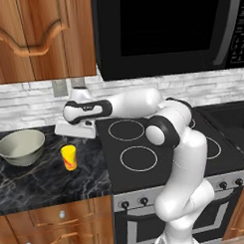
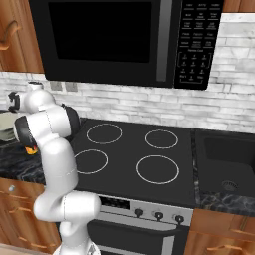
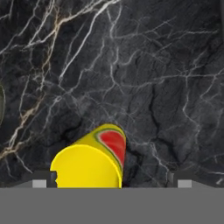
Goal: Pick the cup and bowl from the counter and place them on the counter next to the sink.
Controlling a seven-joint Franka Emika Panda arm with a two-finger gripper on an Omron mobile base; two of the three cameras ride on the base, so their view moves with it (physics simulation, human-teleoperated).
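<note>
Hand (image 1: 74, 134) spread wide above yellow cup (image 1: 69, 157), bowl (image 1: 21, 146) beside on counter (image 1: 46, 181)

A rendered home kitchen. A black glass stovetop (image 2: 130, 154) with four white burner rings sits over an oven front with knobs (image 2: 158, 215) and a handle. A black microwave (image 2: 124, 42) with a keypad hangs above it, flanked by brown wooden wall cabinets (image 1: 41, 37). The back wall is pale stacked-stone tile (image 2: 149, 107) with an outlet plate (image 1: 59, 88). Left of the stovetop runs a glossy black marble counter (image 1: 46, 184) with pale and golden veins, above wooden drawers with round knobs (image 1: 61, 214). A bowl (image 1: 21, 146) and a cup (image 1: 69, 157) stand on it. At the stovetop's right edge lies a black sink (image 2: 226, 167) with a round drain.
</note>
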